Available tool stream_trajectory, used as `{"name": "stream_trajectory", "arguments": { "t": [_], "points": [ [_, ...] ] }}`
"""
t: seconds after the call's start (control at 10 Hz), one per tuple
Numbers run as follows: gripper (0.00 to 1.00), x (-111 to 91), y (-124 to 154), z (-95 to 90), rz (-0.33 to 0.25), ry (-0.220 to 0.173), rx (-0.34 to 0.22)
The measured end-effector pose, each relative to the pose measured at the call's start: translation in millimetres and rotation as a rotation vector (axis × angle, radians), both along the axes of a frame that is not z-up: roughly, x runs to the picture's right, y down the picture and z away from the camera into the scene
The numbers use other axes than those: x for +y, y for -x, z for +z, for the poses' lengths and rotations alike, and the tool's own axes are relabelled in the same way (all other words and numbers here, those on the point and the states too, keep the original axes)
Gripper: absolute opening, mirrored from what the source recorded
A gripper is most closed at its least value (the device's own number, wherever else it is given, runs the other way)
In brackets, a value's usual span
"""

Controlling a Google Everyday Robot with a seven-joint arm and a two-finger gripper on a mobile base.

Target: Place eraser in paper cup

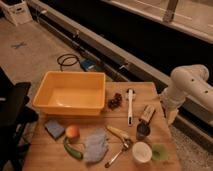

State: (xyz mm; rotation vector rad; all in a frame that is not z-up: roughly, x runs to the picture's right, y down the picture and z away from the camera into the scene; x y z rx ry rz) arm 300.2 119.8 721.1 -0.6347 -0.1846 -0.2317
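gripper (pixel 171 116): is hanging at eraser's 3 o'clock, fingers apart
small tan-grey rectangular eraser (pixel 146 113): is lying 12 o'clock from wide white paper cup (pixel 142 152)

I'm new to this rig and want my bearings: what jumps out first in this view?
The big yellow tub sits at the wooden table's back left. The white robot arm looms at the right, its gripper hanging beside the table's right edge, near the eraser. The white paper cup stands at the front edge.
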Motion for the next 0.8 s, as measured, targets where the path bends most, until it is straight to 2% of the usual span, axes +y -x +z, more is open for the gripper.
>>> {"name": "stream_trajectory", "arguments": {
  "t": [0.1,0.3,0.6,0.8],
  "points": [
    [0.80,2,-1,-1.2,-0.001,0.009,0.002],
    [0.80,0,1,0.0,-0.003,0.002,0.004],
    [0.80,-3,-9,8.9,-0.015,-0.070,0.044],
    [0.80,-5,-12,17.8,-0.014,-0.092,0.044]
  ]
}}
